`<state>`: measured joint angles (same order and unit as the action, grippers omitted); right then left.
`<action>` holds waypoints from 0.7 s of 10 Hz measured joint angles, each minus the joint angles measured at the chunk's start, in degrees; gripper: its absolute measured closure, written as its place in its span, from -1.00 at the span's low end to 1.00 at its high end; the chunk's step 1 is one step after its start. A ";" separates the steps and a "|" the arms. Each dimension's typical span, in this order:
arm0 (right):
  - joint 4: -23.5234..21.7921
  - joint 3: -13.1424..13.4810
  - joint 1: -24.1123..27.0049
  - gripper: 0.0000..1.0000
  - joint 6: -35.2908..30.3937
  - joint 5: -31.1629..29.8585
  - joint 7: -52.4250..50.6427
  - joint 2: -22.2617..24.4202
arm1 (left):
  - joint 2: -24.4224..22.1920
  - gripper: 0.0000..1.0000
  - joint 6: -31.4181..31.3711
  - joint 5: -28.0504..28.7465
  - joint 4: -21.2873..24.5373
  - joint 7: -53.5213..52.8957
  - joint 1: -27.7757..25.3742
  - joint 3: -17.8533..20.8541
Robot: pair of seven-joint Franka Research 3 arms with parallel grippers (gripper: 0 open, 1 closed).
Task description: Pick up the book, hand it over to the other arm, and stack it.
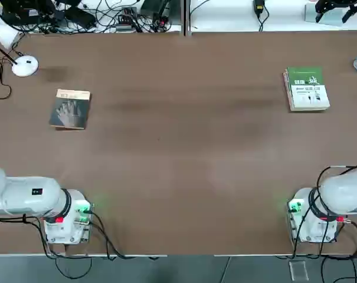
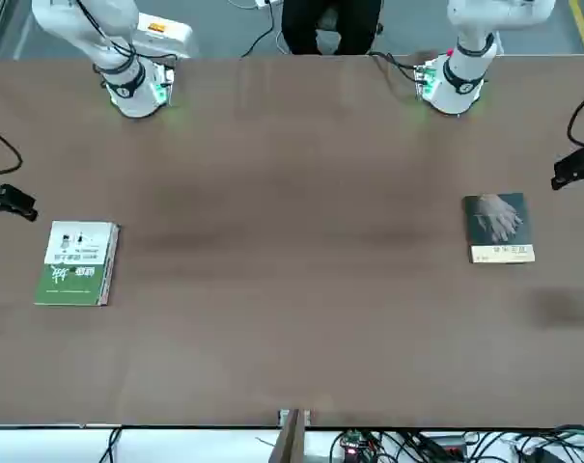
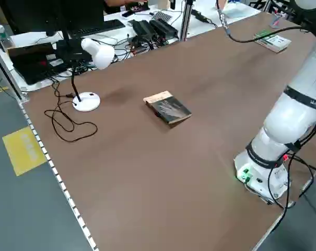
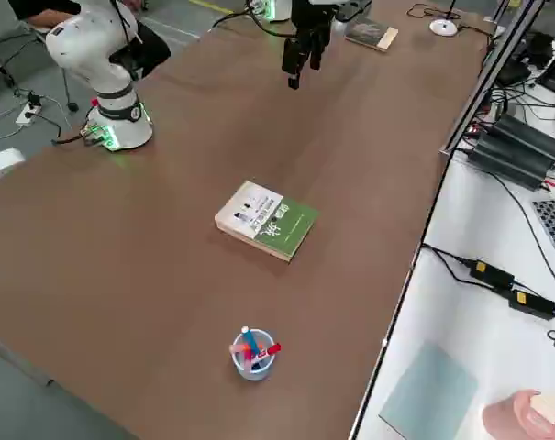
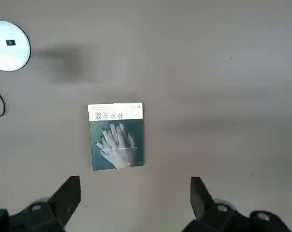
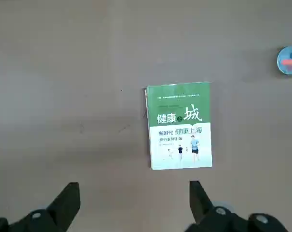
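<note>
Dark teal thin paperback book (image 1: 70,109) lies flat on the brown table (image 1: 184,153) in the top view, far from the green-and-white thicker book (image 1: 306,89), presumably why a handover is needed; the left wrist view shows it beneath the left gripper (image 5: 135,200), fingers apart and empty.

Tan strip on the book (image 5: 117,136), centre of the left wrist frame, is showing "双生水莽". The green-and-white book (image 6: 179,126), centre-right of the right wrist frame, is reading "健康城" on green, "新时代 健康上海" on white below. Smaller print illegible.
</note>
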<state>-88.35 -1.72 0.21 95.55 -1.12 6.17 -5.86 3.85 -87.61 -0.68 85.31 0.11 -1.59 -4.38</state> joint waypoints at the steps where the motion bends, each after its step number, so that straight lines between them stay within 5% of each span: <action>1: 0.00 0.00 0.06 -1.00 0.00 0.00 0.00 0.00 | 0.00 -1.00 0.00 0.00 0.00 0.00 0.00 0.00; 7: 0.00 0.06 0.75 -1.00 0.91 -0.11 -0.02 0.00 | 0.16 -1.00 0.04 0.00 0.03 0.00 0.02 0.00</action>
<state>-88.35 -1.66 0.96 96.47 -1.23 6.15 -5.86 4.00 -87.57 -0.68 85.34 0.11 -1.57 -4.38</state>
